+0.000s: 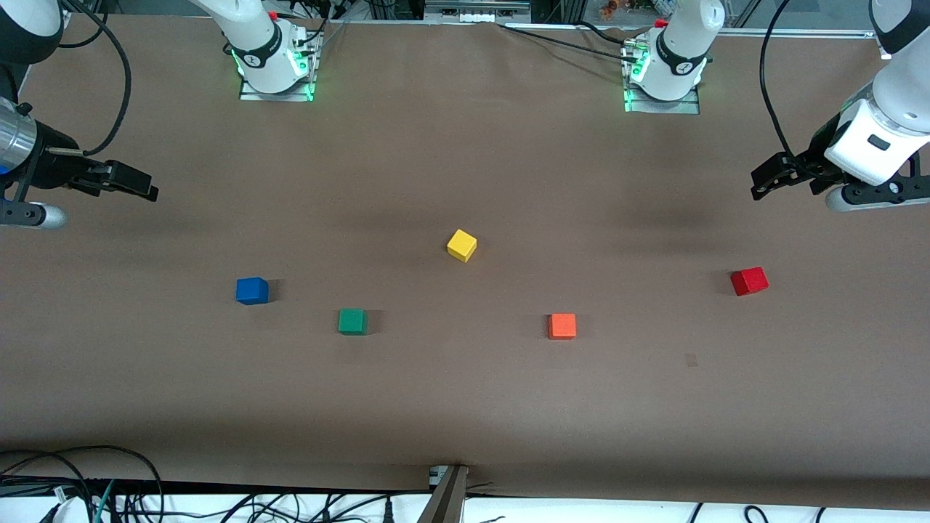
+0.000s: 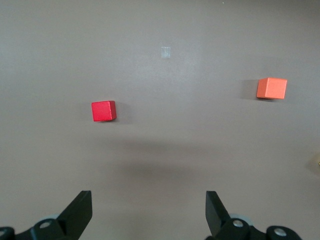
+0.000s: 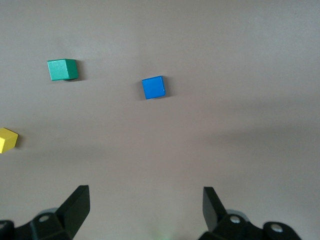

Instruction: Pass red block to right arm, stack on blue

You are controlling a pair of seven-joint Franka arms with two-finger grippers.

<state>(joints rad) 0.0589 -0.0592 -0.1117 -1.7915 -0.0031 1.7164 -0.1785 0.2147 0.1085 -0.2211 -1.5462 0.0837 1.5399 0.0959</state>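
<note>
Both jaws spread empty, red block [image 1: 749, 280] and blue cube [image 1: 251, 290] well apart

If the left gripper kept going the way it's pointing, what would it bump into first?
Probably just the bare table. The open left gripper aims at brown surface with nothing between its fingers; the red block sits a bit off that line, so it would likely miss it, though depth is hard to judge.

Both arms are white with black joint rings and black cables; right arm [image 1: 14, 138] has a silver wrist; grippers are black
</note>
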